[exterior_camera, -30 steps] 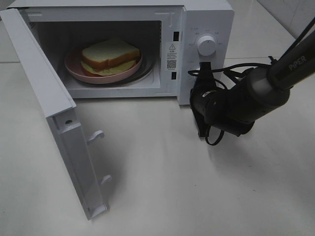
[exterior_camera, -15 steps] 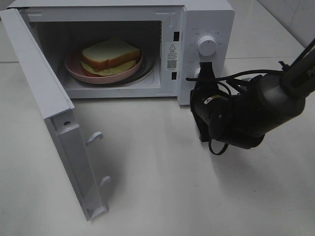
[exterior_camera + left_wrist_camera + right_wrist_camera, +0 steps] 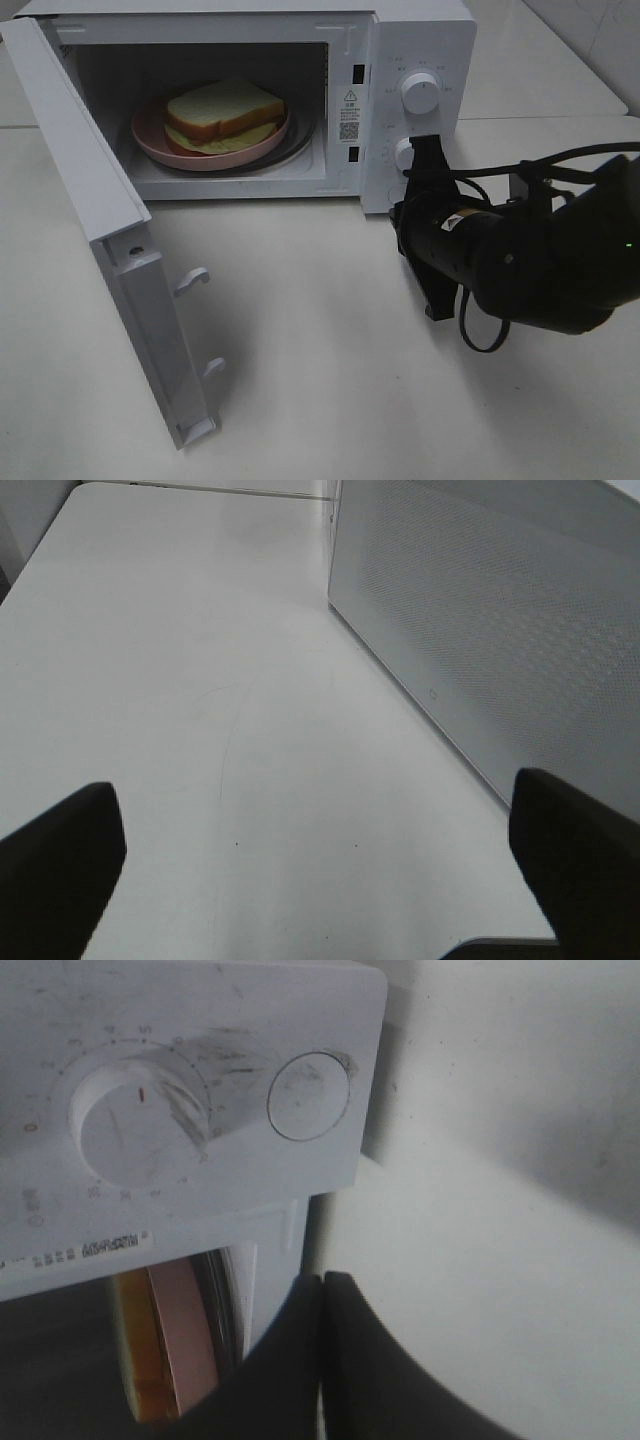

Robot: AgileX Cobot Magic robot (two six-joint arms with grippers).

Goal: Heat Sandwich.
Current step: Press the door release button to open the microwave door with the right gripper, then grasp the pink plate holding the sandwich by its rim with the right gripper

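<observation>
The sandwich is lying on the pink plate inside the microwave; the door is standing wide open toward the left, so the loading step is looking finished and the closing step, as I judge it, is now in hand.

The right claw is hovering just before the control panel, near the lower dial and under the upper dial; in the right wrist view its two fingers are pressing together with nothing between them. It is not touching any dial as far as I can see.

The left claw is not showing in the high view; in the left wrist view its fingers are standing far apart over the bare table, holding nothing, beside a dotted white panel; whether this is the outer face of the door or a side wall, I cannot tell.

The next move is probably calling for a push on the free edge of the door, swinging it until the latches are catching; only then is turning a dial making sense; a push that is too strong is risking to shift the whole microwave.
</observation>
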